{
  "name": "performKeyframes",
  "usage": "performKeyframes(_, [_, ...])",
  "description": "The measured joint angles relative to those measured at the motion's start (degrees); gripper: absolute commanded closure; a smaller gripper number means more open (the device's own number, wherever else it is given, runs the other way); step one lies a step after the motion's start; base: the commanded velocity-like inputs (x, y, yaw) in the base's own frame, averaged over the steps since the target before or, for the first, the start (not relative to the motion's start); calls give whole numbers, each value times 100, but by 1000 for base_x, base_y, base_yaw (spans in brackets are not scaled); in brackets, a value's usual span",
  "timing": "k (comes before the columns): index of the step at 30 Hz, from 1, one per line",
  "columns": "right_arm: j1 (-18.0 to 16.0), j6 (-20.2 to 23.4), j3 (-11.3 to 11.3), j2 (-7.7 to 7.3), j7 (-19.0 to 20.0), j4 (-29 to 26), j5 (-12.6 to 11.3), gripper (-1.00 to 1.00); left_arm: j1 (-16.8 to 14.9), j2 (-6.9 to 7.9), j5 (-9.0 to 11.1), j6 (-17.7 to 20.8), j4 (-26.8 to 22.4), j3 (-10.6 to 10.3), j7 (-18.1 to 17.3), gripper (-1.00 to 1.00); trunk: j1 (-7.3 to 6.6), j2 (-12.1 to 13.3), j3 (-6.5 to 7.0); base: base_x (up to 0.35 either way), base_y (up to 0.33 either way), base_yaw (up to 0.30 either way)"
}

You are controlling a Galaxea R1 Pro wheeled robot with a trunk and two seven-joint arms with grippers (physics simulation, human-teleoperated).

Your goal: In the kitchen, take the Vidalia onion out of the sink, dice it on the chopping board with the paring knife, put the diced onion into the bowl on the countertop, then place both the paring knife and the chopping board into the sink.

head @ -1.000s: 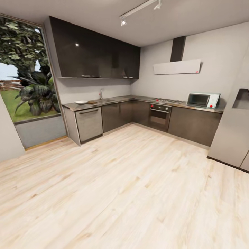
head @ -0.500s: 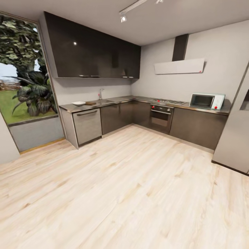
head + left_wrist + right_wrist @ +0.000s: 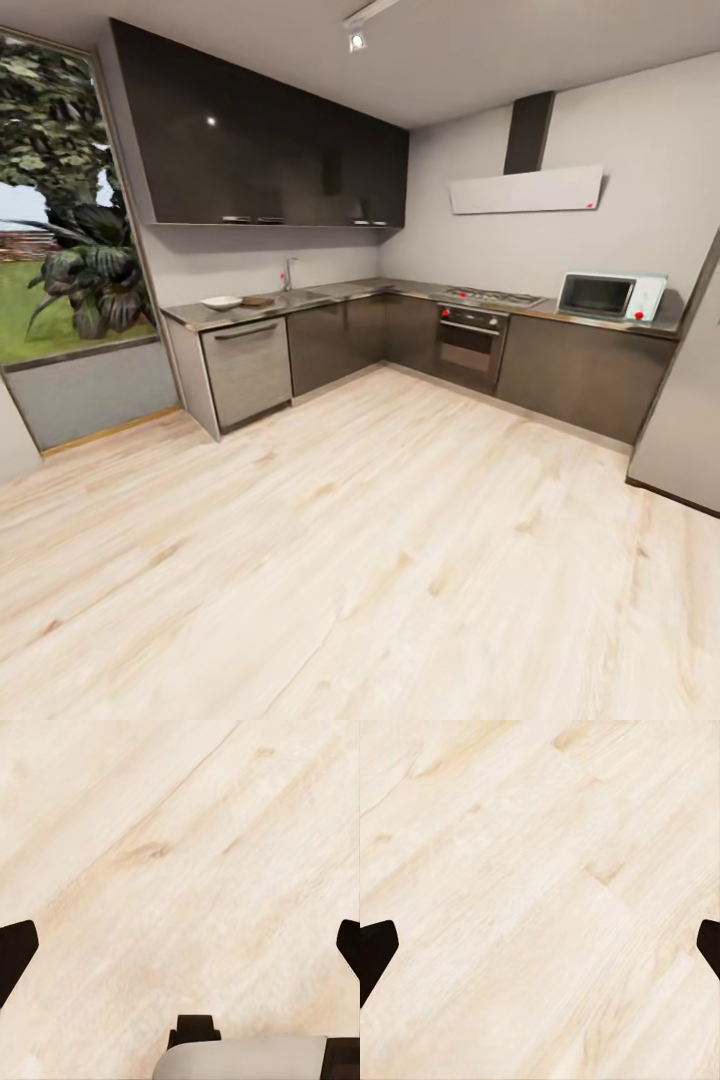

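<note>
Across the room, the grey countertop point(image 3: 340, 290) runs along the far wall over dark cabinets. On its left end sits the white bowl point(image 3: 221, 302), with the brown chopping board point(image 3: 257, 300) just right of it. The sink point(image 3: 303, 293) lies beyond the board, and its tap point(image 3: 289, 272) stands behind it. The Vidalia onion is hidden in the basin. The paring knife is too small to make out. My left gripper point(image 3: 180, 952) hangs open over the pale wood floor, as does my right gripper point(image 3: 540, 952), both with nothing between their dark fingertips point(image 3: 15, 954).
A steel dishwasher point(image 3: 247, 370) fronts the counter's left end. The oven point(image 3: 470, 345) and hob sit in the corner run, and a microwave point(image 3: 610, 296) stands further right. A tall fridge point(image 3: 690, 400) is at the right edge. A big window point(image 3: 60, 220) is on the left. Wood floor point(image 3: 350, 550) stretches ahead.
The whole head view has shifted and the kitchen units look slightly larger and more spread, so the camera has moved closer. Nothing on the counter has moved.
</note>
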Motion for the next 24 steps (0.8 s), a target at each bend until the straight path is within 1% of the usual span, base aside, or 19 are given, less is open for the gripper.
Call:
performKeyframes(16, [0, 0, -2, -2, 0, 0, 0, -100, 0, 0, 0, 0, 0, 0, 0, -100, 0, 0, 0, 319, -1, 0])
performKeyframes(24, [0, 0, -4, -2, 0, 0, 0, -100, 0, 0, 0, 0, 1, -2, 0, -100, 0, 0, 0, 318, -63, 0])
